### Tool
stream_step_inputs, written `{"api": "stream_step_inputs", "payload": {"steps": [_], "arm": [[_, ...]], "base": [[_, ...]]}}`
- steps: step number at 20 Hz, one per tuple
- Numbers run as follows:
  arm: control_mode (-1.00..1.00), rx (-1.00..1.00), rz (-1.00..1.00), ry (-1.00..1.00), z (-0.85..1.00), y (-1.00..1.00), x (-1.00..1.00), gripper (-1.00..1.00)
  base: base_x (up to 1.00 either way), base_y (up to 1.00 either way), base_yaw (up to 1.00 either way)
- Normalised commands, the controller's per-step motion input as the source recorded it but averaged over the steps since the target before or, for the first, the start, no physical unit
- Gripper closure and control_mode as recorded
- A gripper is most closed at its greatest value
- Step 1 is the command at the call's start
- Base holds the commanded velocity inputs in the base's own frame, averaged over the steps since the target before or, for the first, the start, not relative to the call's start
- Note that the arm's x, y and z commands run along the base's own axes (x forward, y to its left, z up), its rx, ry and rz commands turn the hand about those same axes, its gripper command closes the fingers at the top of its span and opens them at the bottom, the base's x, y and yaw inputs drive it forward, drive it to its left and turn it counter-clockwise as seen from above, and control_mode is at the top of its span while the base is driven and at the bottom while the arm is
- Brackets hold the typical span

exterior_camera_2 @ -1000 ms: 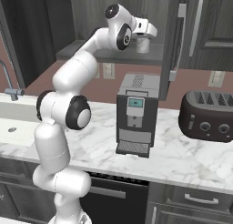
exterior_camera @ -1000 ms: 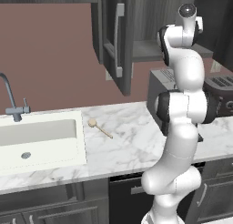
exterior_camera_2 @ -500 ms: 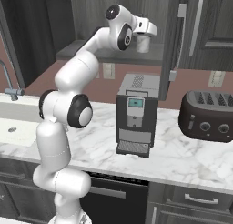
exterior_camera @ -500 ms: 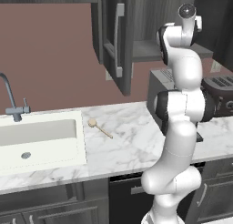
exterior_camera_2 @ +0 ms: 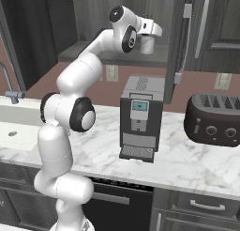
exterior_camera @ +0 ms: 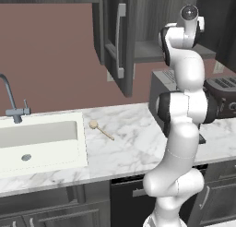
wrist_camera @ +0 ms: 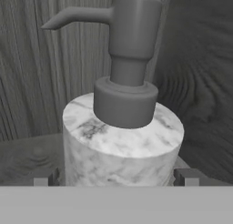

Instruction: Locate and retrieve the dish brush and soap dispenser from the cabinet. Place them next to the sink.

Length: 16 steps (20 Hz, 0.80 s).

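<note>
My pincer (wrist_camera: 116, 177) is spread to full width, its two dark fingertips (wrist_camera: 187, 177) standing on either side of the soap dispenser (wrist_camera: 123, 145) without closing on it; nothing is held. The bottle stands upright on the shelf inside the cabinet (exterior_camera_2: 183, 42), long axis vertical. In the hand view its dark pump spout points toward the left of the frame, with wood-grain cabinet wall right behind it.

From the right base view I see my hand up at the shelf with the pale bottle (exterior_camera_2: 147, 43) just beyond it, above the coffee machine (exterior_camera_2: 138, 117), and a toaster (exterior_camera_2: 213, 119) off to the side.

The left base view gives what the others lack: the dish brush (exterior_camera: 100, 129) lies flat on the marble bench (exterior_camera: 124, 147), just beside the sink (exterior_camera: 41, 143), round head nearer the faucet (exterior_camera: 11, 101), thin handle running away from the sink and toward the front edge. The open cabinet door (exterior_camera: 117, 39) hangs above it.
</note>
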Motion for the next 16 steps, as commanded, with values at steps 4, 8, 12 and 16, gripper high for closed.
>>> {"api": "stream_step_inputs", "payload": {"steps": [4,8,12,16], "arm": [[-1.00,0.00,0.00,-0.02,0.00,0.00,0.00,1.00],[-1.00,0.00,0.00,0.00,0.00,0.00,0.00,1.00],[-1.00,0.00,0.00,0.00,0.00,0.01,0.00,1.00],[-1.00,0.00,-0.01,0.00,0.00,0.13,0.01,1.00]], "base": [[0.00,0.00,0.00],[0.00,0.00,0.00],[0.00,0.00,0.00],[0.00,0.00,0.00]]}}
